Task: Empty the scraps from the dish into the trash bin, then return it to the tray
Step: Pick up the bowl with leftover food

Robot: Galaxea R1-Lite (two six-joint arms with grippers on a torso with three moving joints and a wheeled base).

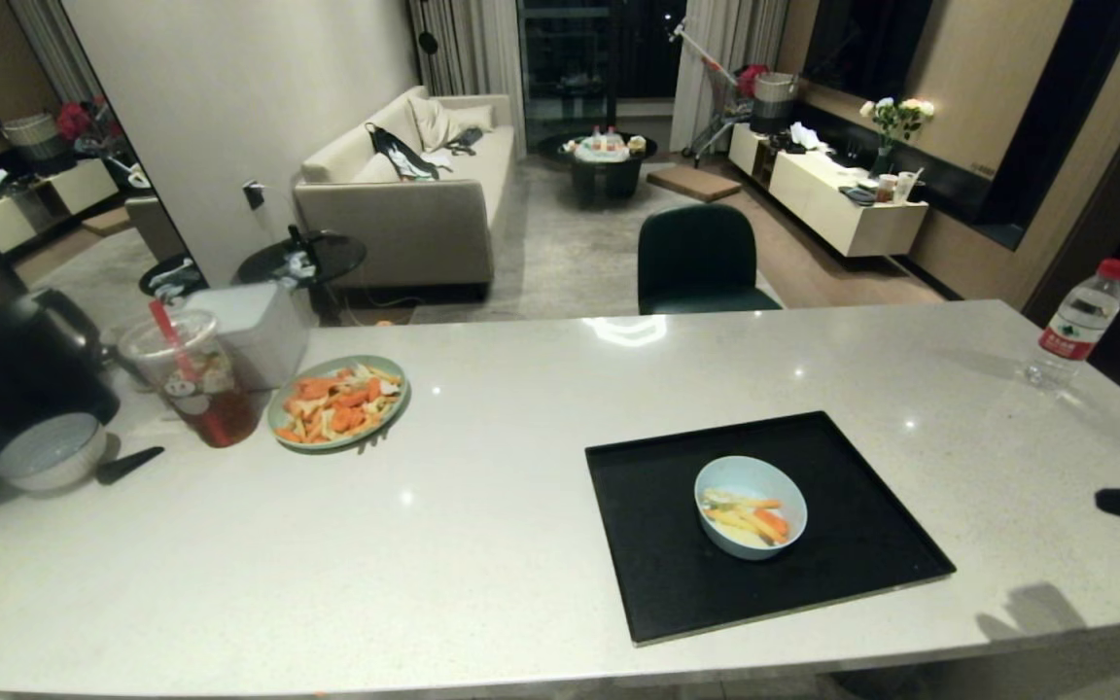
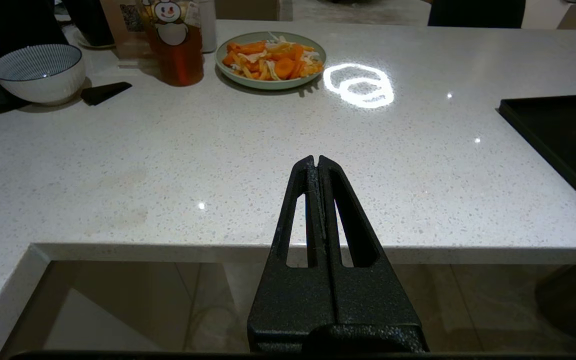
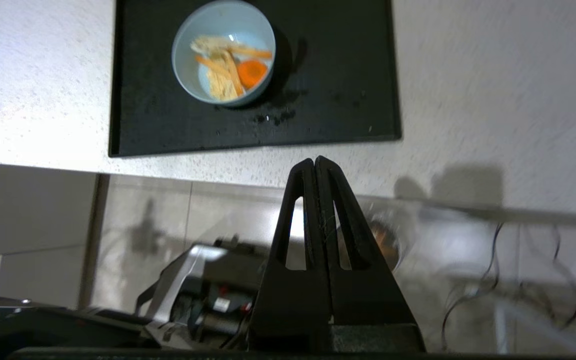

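1. The bottle (image 1: 1077, 321) by the counter's (image 1: 482, 544) far right corner wore a red label, its writing unreadable.
2. The dish (image 1: 751, 507) with scraps (image 1: 747, 516) sat mid-tray (image 1: 852, 574), near the front edge.
3. The right gripper (image 3: 315, 161) (cut off in the head view) was pressed closed, empty; the left gripper (image 2: 316, 159) likewise.

A pale speckled counter (image 1: 482, 544) is carrying everything. A black tray (image 1: 842, 583) is lying flat on it toward the right, near the front edge. At the far right a water bottle (image 1: 1075, 321) is standing upright, well apart from the tray. On the left a green plate (image 1: 280, 413) is sitting beside a cup (image 1: 192, 379) of dark drink, with a white box (image 1: 254, 326) just behind them. Farther left, a white bowl (image 1: 50, 455) is resting by a dark kettle (image 1: 20, 365), and 1 small black piece (image 1: 127, 465) is lying beside the bowl.
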